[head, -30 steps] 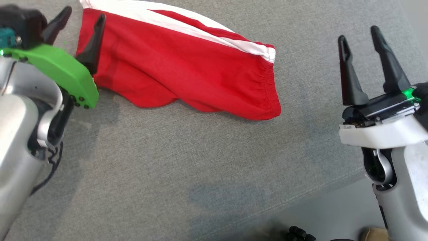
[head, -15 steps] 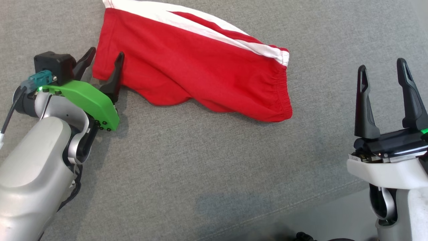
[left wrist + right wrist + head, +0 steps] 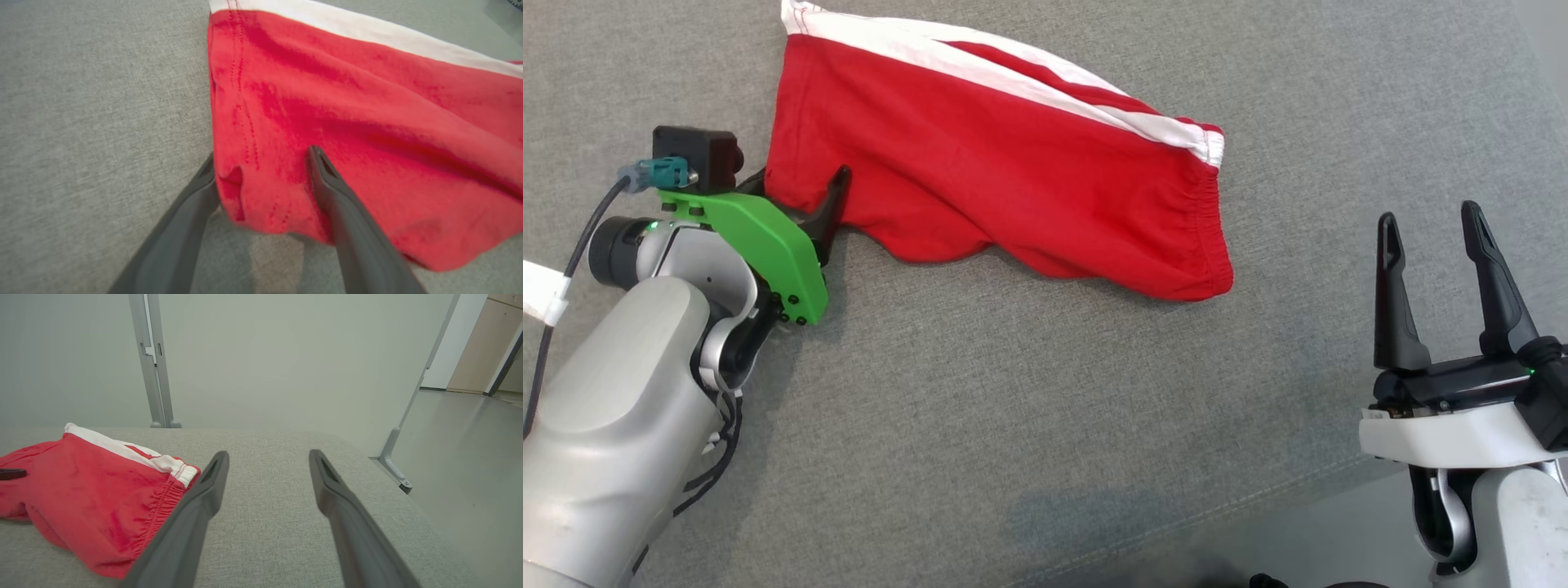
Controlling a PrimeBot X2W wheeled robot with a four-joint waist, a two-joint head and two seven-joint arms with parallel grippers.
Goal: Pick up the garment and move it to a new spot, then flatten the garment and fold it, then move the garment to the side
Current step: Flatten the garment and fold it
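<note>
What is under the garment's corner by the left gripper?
The garment lies on the grey cushion. The open left gripper straddles its hemmed corner: one finger on top, the other at the edge, tip partly covered. Anything further beneath is hidden.

The garment (image 3: pixel 1013 188) hides 1 fingertip of the left jaws.

grey woven fabric surface (image 3: pixel 1045 392), plain pale wall (image 3: pixel 286 355), grey metal post (image 3: pixel 153 359), smooth grey floor (image 3: pixel 470 449), tan wooden panel (image 3: pixel 474 343)

A grey fabric-covered surface (image 3: pixel 1045 408) carries the red, white-banded garment (image 3: pixel 980 180), lying crumpled.
</note>
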